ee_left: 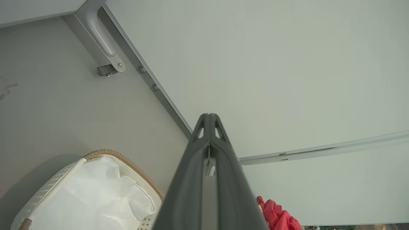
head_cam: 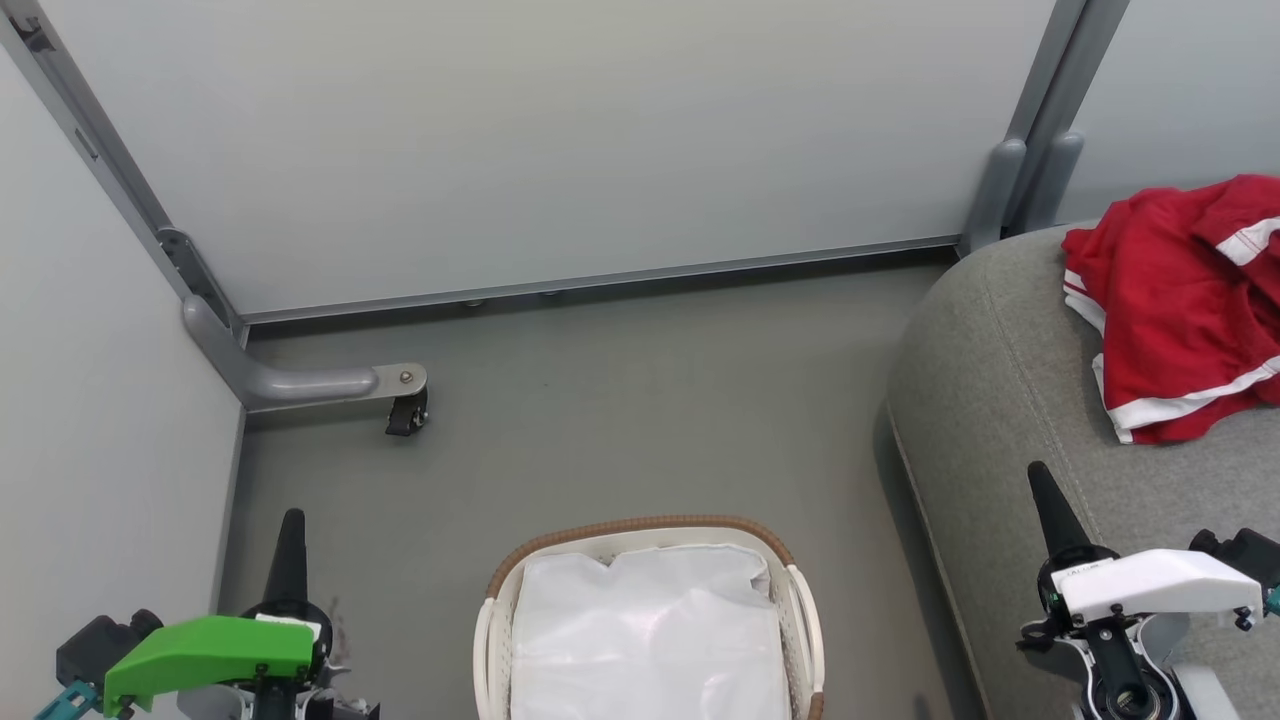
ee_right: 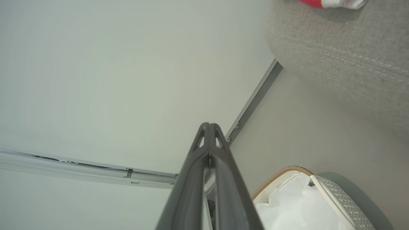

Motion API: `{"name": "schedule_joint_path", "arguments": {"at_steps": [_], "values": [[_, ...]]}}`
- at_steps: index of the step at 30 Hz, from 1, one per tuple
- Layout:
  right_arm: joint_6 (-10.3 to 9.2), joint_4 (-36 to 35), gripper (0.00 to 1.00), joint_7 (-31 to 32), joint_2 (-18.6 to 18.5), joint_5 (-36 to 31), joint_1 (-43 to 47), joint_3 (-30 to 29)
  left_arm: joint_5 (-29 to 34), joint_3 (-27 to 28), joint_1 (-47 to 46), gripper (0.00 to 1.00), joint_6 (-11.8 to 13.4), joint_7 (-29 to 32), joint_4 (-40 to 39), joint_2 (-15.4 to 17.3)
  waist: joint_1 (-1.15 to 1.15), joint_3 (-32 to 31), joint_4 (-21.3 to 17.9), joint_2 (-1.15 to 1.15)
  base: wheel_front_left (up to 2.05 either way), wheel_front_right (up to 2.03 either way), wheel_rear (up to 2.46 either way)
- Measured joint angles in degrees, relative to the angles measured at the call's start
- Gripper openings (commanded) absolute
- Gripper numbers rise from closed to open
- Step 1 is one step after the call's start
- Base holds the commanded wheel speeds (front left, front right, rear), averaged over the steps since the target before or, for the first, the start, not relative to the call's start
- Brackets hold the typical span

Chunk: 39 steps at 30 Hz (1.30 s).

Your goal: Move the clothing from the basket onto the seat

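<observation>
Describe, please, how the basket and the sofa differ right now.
The basket is white, brown-rimmed plastic; the sofa is grey fabric. The basket holds a white liner, no clothing visible; the sofa carries the red clothing. The basket is far smaller than the sofa. Both stand on the grey floor.

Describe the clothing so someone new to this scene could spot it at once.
Start at the big grey seat on the right of the head view. On its cushion lies the clothing, a crumpled heap. It is bright red with white stripes, unlike the plain white liner in the basket on the floor.
</observation>
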Motion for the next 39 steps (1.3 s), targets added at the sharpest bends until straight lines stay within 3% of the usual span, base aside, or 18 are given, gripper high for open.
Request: {"name": "schedule_joint_path", "arguments": {"at_steps": [39], "values": [[-0.01,-2.4,0.0,4.6,-0.1,18.1,0.1,-1.6,-16.3,2.8,-2.1,0.0,-0.5,4.9,-1.1,0.0,0.0,-0.5,-0.4,0.0,0.0,0.0,0.0]]}}
